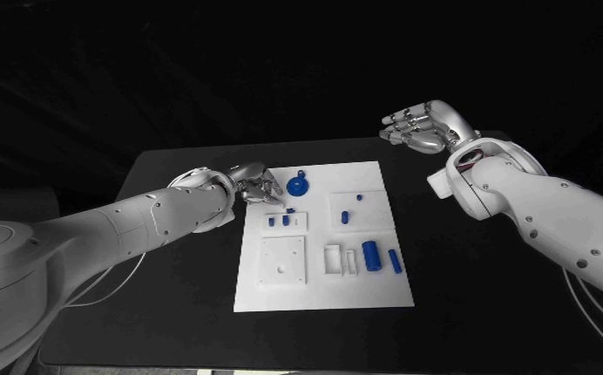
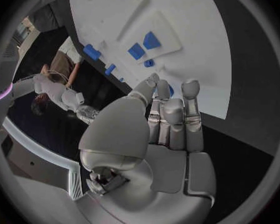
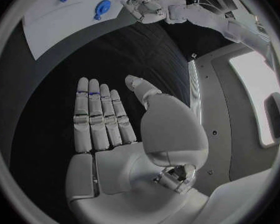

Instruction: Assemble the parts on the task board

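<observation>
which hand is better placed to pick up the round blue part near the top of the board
Probably the left. The left hand sits at the task board's top-left edge, right beside the round blue part. The right hand is empty with fingers extended, off the board above its far right corner.

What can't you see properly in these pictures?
- Head view: the left hand covers the task board's far-left corner, so whether its fingertips touch anything there is hidden.
- Left wrist view: a blue part sits mostly behind the fingers; its shape is unclear.
- Head view: the small blue parts are too tiny to make out their form.
</observation>
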Available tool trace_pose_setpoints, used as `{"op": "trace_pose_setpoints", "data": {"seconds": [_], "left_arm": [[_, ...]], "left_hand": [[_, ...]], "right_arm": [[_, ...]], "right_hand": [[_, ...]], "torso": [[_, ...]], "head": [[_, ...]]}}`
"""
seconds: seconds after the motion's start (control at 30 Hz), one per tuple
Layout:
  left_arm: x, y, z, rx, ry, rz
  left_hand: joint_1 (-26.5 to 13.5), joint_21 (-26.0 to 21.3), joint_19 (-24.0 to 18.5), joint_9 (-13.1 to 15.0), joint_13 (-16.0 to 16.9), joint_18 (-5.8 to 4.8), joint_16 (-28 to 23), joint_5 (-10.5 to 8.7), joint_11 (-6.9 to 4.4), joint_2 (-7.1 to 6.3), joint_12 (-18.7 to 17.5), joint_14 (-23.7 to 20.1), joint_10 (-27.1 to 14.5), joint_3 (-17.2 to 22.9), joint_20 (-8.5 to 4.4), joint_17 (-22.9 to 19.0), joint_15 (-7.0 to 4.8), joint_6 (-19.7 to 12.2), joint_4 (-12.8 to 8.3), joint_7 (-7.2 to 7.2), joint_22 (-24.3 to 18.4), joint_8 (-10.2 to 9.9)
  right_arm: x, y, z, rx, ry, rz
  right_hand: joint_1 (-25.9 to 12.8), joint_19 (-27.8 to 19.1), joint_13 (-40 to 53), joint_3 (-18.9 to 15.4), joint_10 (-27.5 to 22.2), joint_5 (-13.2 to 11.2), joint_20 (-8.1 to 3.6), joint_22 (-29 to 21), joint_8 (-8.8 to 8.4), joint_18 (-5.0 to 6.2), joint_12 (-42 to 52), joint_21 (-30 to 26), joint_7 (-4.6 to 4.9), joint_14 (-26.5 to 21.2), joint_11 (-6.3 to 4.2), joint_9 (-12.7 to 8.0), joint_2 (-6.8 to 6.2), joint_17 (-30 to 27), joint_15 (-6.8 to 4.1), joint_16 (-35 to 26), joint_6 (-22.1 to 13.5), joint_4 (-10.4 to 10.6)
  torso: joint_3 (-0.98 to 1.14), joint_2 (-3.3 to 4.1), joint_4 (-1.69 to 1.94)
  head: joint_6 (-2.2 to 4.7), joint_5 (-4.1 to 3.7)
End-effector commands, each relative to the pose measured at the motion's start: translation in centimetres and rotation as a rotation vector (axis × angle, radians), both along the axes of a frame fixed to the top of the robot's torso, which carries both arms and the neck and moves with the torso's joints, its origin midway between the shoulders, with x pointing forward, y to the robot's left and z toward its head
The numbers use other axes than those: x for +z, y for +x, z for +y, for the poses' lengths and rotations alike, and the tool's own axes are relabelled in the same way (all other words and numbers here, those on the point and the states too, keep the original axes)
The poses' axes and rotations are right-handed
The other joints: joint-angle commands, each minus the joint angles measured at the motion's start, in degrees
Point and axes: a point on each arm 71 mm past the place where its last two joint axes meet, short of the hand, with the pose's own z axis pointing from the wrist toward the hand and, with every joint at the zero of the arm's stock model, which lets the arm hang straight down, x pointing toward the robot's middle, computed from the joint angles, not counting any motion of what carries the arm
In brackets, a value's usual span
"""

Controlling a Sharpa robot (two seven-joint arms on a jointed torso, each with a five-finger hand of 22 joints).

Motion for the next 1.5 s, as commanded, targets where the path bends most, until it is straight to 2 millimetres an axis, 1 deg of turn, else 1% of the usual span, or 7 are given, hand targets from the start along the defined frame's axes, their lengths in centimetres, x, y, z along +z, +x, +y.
{"op": "trace_pose_setpoints", "data": {"seconds": [0.03,0.33,0.53,0.77,0.97,1.23,1.5], "left_arm": [[0.9,0.3,-0.1,0.028,-0.067,-0.017],[3.4,0.8,0.1,0.045,-0.11,-0.036],[4.5,0.8,0.2,0.054,-0.128,-0.039],[5.3,0.6,0.4,0.067,-0.154,-0.029],[5.6,0.3,0.5,0.079,-0.165,-0.023],[6.4,-0.1,1.1,0.146,-0.274,-0.045],[9.0,0.0,1.2,0.231,-0.461,-0.069]], "left_hand": [[0.1,-0.56,-0.62,0.0,-3.61,0.02,-1.46,-0.51,0.41,-0.53,-4.73,-1.17,0.3,0.63,0.24,-2.52,0.16,-0.36,-0.02,0.24,0.04,-0.03],[1.32,-3.96,-0.63,0.01,-18.07,0.19,-7.27,-1.36,1.48,-1.29,-24.17,-1.9,7.1,2.6,0.85,-10.01,0.79,0.02,-0.26,0.75,-1.12,0.0],[2.27,-5.32,-0.17,0.02,-18.66,0.31,-8.17,-2.82,1.76,-1.11,-29.97,-1.72,9.22,2.36,0.97,-11.02,0.87,0.32,-0.53,0.77,-1.27,0.02],[3.01,-6.42,0.18,0.07,-18.65,0.24,-8.71,-5.07,1.78,-0.77,-32.11,-1.68,9.98,1.6,0.96,-11.53,0.89,1.09,-0.74,0.57,-1.24,0.1],[4.22,-7.44,0.36,0.05,-18.67,0.19,-9.46,-4.2,1.83,-0.33,-33.16,-1.68,10.18,1.59,0.89,-11.99,0.86,1.5,-1.7,0.67,-1.19,0.03],[3.83,-8.77,0.45,0.04,-18.65,0.17,-11.23,-3.64,1.72,-0.1,-33.51,-1.72,10.41,2.12,0.85,-12.79,0.78,1.43,-2.28,0.72,-1.13,0.03],[3.67,-12.35,0.68,0.04,-18.64,-0.24,-16.03,-3.23,1.84,-0.09,-33.52,-1.62,10.44,2.16,0.83,-14.28,0.77,1.51,-2.55,0.75,-3.15,0.02]], "right_arm": [[-0.1,-0.1,0.3,0.024,-0.018,0.007],[-0.3,-0.2,1.7,0.086,-0.136,0.011],[-0.1,0.1,3.9,0.149,-0.279,-0.004],[-0.7,0.3,7.3,0.213,-0.497,-0.025],[-1.5,0.4,9.8,0.233,-0.605,-0.055],[-3.4,0.4,13.8,0.313,-0.708,-0.073],[-5.3,0.1,17.1,0.405,-0.796,-0.095]], "right_hand": [[0.93,1.26,-0.08,0.44,0.78,-0.9,-0.31,0.12,0.13,0.15,-0.32,0.3,-0.11,1.25,-0.16,0.01,0.25,0.11,-0.48,-0.08,0.98,-0.98],[2.57,12.6,-0.07,-1.69,4.84,-3.01,-6.32,4.83,0.15,-0.02,-0.37,9.92,-1.4,15.95,-2.27,0.1,1.38,4.71,-6.03,4.05,4.65,-4.18],[1.41,14.88,-0.05,-1.25,6.86,-3.76,-9.28,13.41,0.04,-0.76,-0.55,21.07,-2.17,16.53,-3.53,0.11,2.44,20.34,-8.29,19.16,6.32,-6.99],[0.48,12.56,0.02,1.48,7.78,-6.48,-9.7,23.71,0.11,-0.39,-0.4,31.22,-2.51,15.35,-4.07,0.17,3.36,32.14,-8.8,29.35,7.17,-9.39],[0.56,10.92,0.1,1.81,9.56,-8.35,-9.94,28.38,0.07,-0.26,-0.43,34.72,-2.83,14.85,-4.67,0.17,3.84,35.11,-9.12,32.47,8.06,-9.85],[1.16,10.73,6.44,1.11,18.4,-12.06,-11.57,34.04,0.09,-1.74,3.88,38.68,-3.57,15.1,-7.57,0.06,3.83,37.05,-10.83,34.54,7.15,-9.82],[0.06,10.39,43.32,7.12,3.72,-11.69,-11.42,50.34,0.03,-2.58,34.58,51.11,-4.81,13.02,-9.09,-0.06,4.8,44.73,-11.04,41.94,2.66,-9.83]], "torso": [[-0.1,0.01,0.06],[-0.29,0.0,0.33],[-0.45,0.1,0.5],[-0.43,0.14,0.68],[-0.53,0.24,0.98],[-0.65,0.41,1.31],[-1.06,0.95,2.86]], "head": [[0.3,0.07],[0.99,0.32],[1.58,0.53],[2.24,1.04],[2.49,1.53],[2.53,2.12],[2.71,1.96]]}}
